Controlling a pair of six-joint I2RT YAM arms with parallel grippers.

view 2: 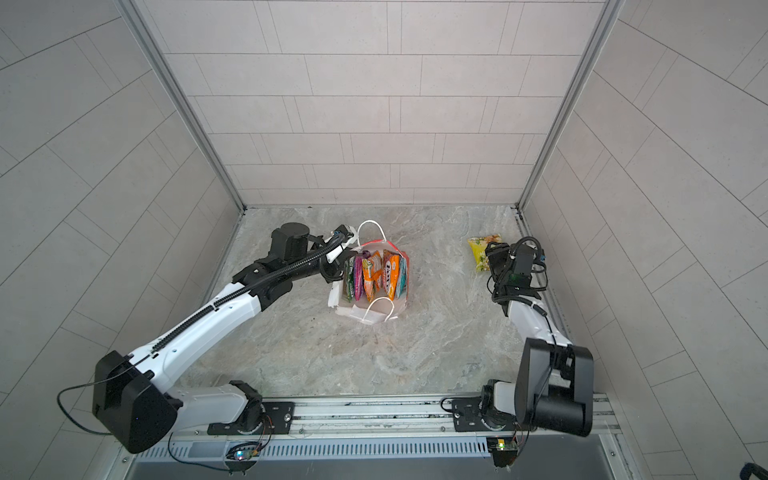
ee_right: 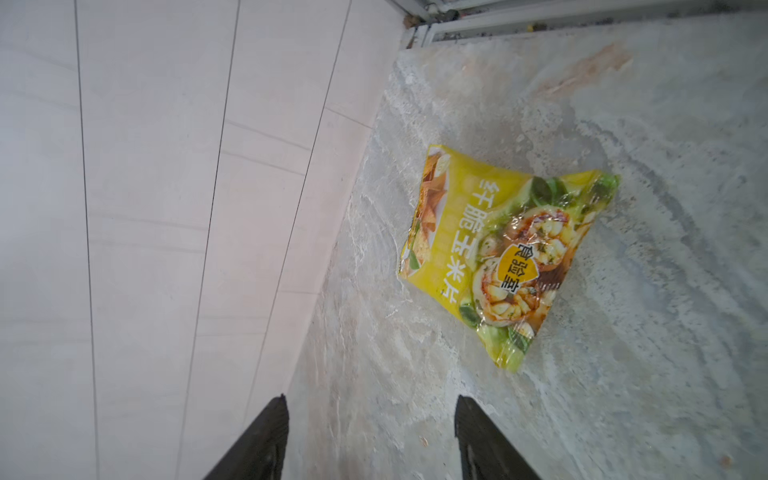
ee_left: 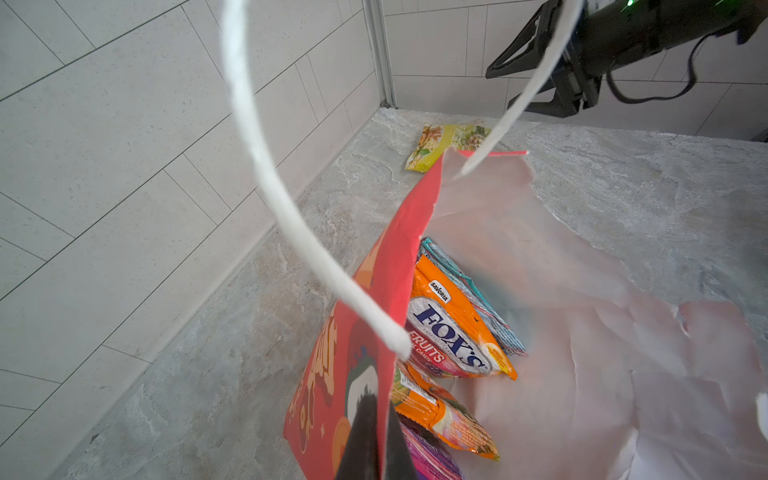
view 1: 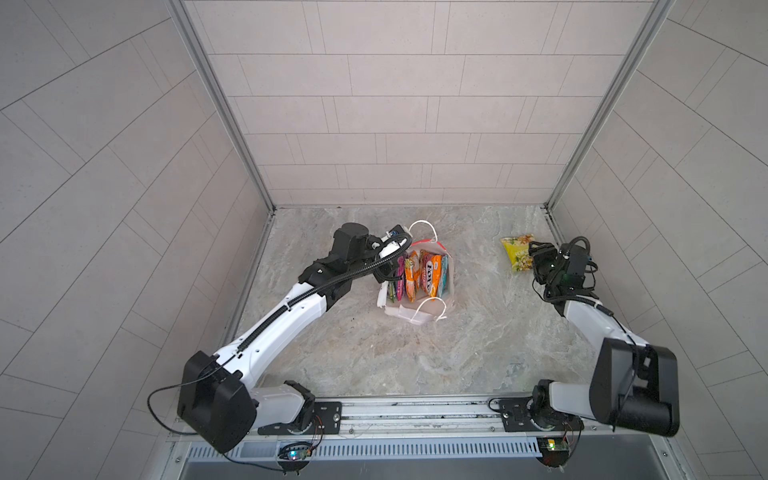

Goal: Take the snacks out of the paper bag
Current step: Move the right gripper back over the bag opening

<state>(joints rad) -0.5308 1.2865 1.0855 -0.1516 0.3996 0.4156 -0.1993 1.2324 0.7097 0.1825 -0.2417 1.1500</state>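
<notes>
The bag (view 1: 401, 311) is stood upright near the middle of the counter (view 1: 415, 365), mouth gaping. Its rim on the left in both top views is pinched by the left hand (ee_left: 380, 409), with the fingers pressed together on the red wall, one outside and one inside. Five packets (view 1: 411, 278) are lined up on edge inside it: green, purple, orange-pink, orange and light blue. The orange packet (ee_left: 453, 328) is lettered FOX'S. A white cord loop (ee_left: 270, 166) is draped right across the left wrist view, and the bag's near rim is folded down and crumpled. The yellow packet (ee_right: 507, 253) is laid flat on the counter, well apart from the bag, near the far right corner and close to the side wall. The right hand (ee_right: 370, 401) is held just short of it, fingers spread apart, with nothing between them and nothing touched. The counter is finished in grey marbled stone. It is closed in by pale tiled walls (view 1: 395, 104) on three sides, and a metal rail (view 1: 415, 409) carrying both arm bases is run along the front edge.
</notes>
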